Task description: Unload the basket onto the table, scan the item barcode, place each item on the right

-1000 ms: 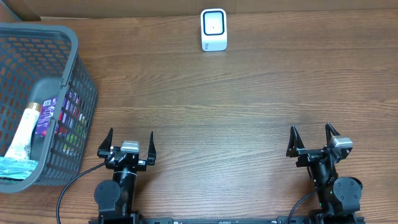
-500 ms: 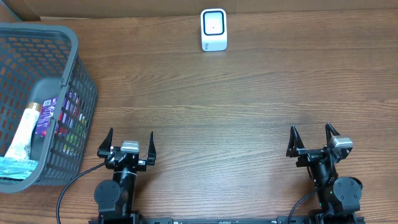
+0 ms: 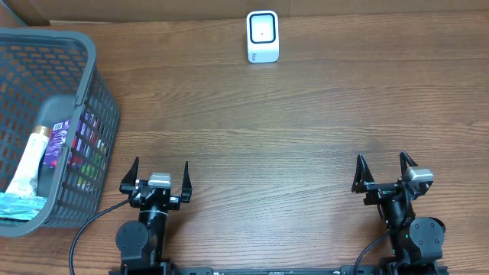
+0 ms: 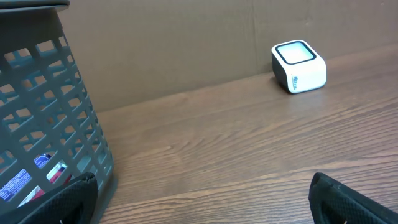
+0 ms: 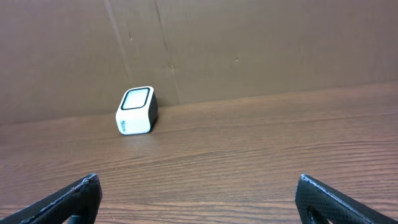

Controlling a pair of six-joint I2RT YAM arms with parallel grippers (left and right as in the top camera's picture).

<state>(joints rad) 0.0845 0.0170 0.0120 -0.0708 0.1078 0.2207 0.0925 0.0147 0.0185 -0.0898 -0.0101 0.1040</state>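
Observation:
A white barcode scanner [image 3: 262,36] with a pale, dark-framed window stands at the table's far edge; it also shows in the left wrist view [image 4: 299,66] and the right wrist view [image 5: 136,110]. Items lie in the grey basket [image 3: 90,58] at the left: a white tube [image 3: 29,159], a purple packet [image 3: 59,142] and a teal packet [image 3: 14,205]. My left gripper [image 3: 160,173] rests open at the near edge beside the basket, empty. My right gripper [image 3: 384,169] rests open at the near right, empty. Both are far from the scanner.
A cardboard wall [image 5: 249,43] runs behind the table's far edge. The basket's mesh side [image 4: 50,137] stands close to my left gripper's left finger [image 4: 59,202]. Bare wood table [image 3: 267,145] lies between the grippers and the scanner.

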